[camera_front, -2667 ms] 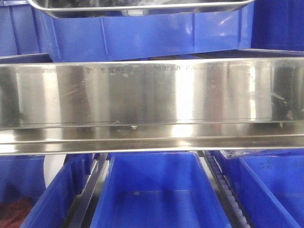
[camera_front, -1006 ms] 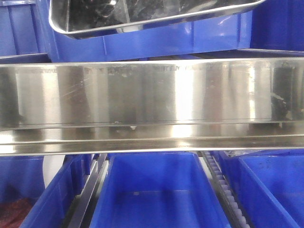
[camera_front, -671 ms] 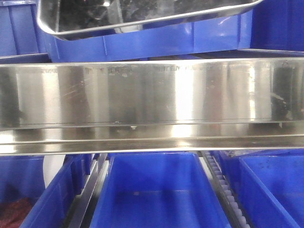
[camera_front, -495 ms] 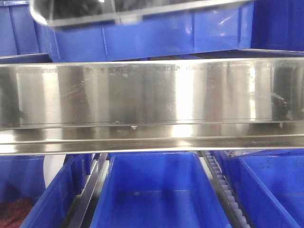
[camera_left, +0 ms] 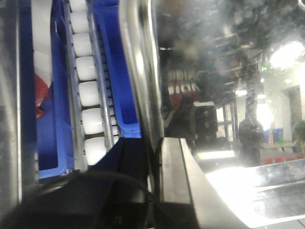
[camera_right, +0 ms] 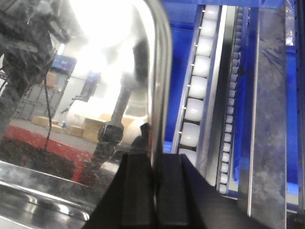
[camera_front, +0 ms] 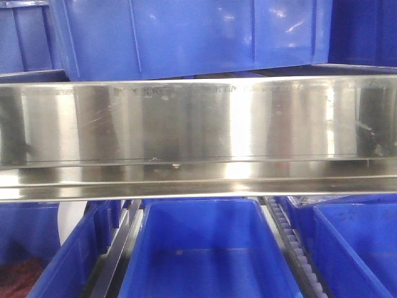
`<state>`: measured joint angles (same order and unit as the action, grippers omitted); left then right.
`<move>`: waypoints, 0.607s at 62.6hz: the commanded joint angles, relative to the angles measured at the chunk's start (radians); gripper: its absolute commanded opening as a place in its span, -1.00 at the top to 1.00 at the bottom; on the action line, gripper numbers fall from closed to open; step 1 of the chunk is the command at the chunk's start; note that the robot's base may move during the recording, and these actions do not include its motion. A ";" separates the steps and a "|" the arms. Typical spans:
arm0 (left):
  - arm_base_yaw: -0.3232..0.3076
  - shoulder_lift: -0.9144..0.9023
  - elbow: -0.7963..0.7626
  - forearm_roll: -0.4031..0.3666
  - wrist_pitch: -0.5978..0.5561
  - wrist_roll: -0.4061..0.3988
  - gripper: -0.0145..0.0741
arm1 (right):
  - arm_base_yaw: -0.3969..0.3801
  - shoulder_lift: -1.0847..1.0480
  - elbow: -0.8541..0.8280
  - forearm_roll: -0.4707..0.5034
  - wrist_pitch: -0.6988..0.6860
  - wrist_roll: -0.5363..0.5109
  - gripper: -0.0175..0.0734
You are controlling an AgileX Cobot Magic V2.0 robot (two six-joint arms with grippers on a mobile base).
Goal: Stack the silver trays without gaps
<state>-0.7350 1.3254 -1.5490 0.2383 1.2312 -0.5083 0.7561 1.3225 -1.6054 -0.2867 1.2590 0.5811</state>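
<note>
A silver tray fills both wrist views as a mirror-like pan with a thin rounded rim, in the left wrist view (camera_left: 214, 71) and in the right wrist view (camera_right: 95, 71). My left gripper (camera_left: 156, 143) is shut on the tray's rim, one finger on each side of the edge. My right gripper (camera_right: 153, 162) is shut on the rim in the same way. The tray is out of the front view. Both grippers hold the same tray. No second tray shows.
A wide brushed-steel rail (camera_front: 198, 124) spans the front view. A blue bin (camera_front: 186, 37) stands behind it and more blue bins (camera_front: 205, 248) sit below. White roller tracks (camera_left: 88, 71) (camera_right: 195, 95) and blue bin walls run beside the tray.
The silver tray at the top of the front view tilted, then rose out of the frame. Only the blue bin shows there now.
</note>
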 commanded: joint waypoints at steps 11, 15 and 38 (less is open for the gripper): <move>-0.030 -0.058 -0.031 0.054 0.023 0.016 0.78 | 0.046 -0.041 -0.032 -0.070 0.024 -0.010 0.57; -0.030 -0.058 -0.031 0.054 0.023 0.016 0.78 | 0.046 -0.041 -0.032 -0.070 0.016 -0.010 0.57; -0.030 -0.054 -0.031 0.054 0.023 0.016 0.78 | 0.046 -0.041 -0.032 -0.070 0.026 -0.010 0.57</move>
<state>-0.7524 1.2984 -1.5490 0.2666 1.2562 -0.5083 0.7993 1.3170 -1.6054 -0.3067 1.2590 0.5811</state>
